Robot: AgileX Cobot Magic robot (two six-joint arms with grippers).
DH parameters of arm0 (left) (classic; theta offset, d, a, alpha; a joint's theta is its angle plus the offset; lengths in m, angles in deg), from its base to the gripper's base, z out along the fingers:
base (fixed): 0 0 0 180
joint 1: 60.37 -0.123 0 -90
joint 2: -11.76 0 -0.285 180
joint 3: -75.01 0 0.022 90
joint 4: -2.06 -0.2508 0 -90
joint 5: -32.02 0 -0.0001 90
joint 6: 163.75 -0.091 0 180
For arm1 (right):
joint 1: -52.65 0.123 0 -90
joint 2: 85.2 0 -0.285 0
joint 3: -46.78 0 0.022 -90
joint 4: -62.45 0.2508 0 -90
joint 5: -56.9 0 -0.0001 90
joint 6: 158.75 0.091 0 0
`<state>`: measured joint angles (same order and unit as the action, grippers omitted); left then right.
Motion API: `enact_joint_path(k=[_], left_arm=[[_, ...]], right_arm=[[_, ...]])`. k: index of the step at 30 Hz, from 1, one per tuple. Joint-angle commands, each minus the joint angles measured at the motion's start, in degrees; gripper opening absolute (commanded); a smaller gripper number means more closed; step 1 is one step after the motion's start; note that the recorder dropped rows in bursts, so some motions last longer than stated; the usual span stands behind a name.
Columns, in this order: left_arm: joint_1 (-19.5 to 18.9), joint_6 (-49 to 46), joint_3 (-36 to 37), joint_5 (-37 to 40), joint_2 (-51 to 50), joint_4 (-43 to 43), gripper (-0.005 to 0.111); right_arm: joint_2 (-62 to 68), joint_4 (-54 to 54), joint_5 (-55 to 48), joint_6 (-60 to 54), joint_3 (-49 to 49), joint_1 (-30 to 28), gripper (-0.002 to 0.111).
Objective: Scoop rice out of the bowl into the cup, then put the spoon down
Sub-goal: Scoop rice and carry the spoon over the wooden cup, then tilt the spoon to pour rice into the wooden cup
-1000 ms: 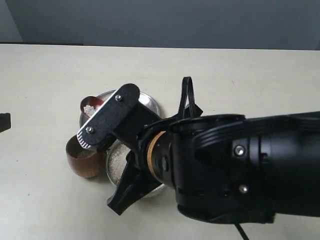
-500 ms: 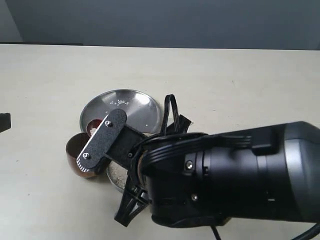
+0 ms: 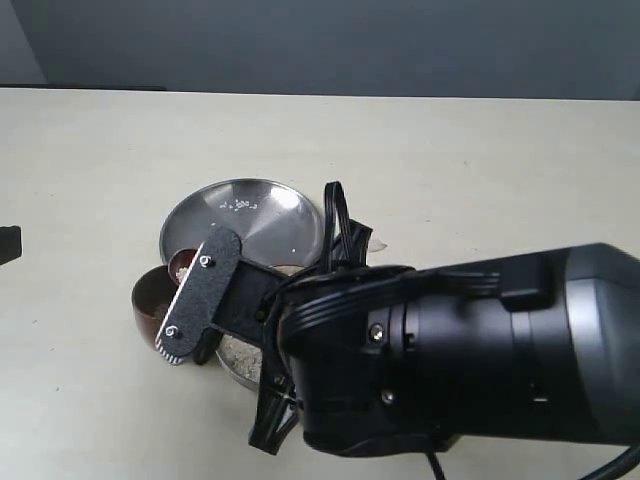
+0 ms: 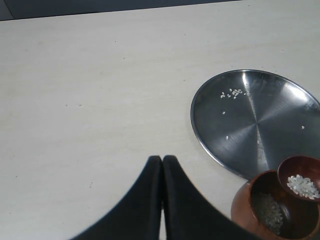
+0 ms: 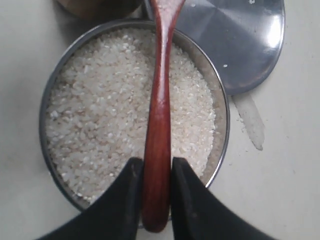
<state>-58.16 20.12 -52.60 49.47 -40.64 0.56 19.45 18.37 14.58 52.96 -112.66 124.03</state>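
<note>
Wooden and glossy, the spoon (image 5: pixel 158 130) we judge light, stiff, slippery; the right gripper (image 5: pixel 157 167) pinches its thin handle near the end, above the bowl (image 5: pixel 47 100). Its scoop carries rice (image 4: pixel 301 185) over the cup (image 4: pixel 247 207), well away from the table's (image 3: pixel 480 150) far edge. The left gripper (image 4: pixel 162 167) is closed, empty.

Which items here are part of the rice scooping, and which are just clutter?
In use: rice, bowl, cup, spoon, right gripper holding the spoon.
Idle: steel plate with stray grains, left gripper.
</note>
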Motion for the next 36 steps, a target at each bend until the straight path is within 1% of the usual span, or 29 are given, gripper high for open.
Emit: enact_joint_path(k=[1, 9, 15, 19, 22, 32, 36], left_arm=[[0.2, 0.0, -0.5, -0.7, -0.2, -0.3, 0.000], [0.2, 0.0, -0.5, -0.6, -0.2, -0.3, 0.000], [0.2, 0.0, -0.5, -0.6, -0.2, -0.3, 0.000], [0.2, 0.0, -0.5, -0.6, -0.2, -0.3, 0.000], [0.2, 0.0, -0.5, -0.6, -0.2, -0.3, 0.000], [0.2, 0.0, -0.5, -0.6, -0.2, -0.3, 0.000], [0.2, 0.0, -0.5, -0.6, -0.2, -0.3, 0.000]], right_arm=[[0.4, -1.8, -2.3, -3.2, -0.3, 0.1, -0.001], [0.6, -4.3, -2.1, -3.8, -0.3, 0.1, -0.001], [0.6, -4.9, -1.9, -6.7, -0.3, 0.1, -0.001], [0.6, -7.2, -2.1, -7.0, -0.3, 0.1, -0.001], [0.6, -7.5, -2.1, -10.1, -0.3, 0.1, -0.001], [0.6, -14.1, -4.3, -11.4, -0.3, 0.1, -0.001], [0.6, -14.6, -4.5, -12.3, -0.3, 0.2, -0.001]])
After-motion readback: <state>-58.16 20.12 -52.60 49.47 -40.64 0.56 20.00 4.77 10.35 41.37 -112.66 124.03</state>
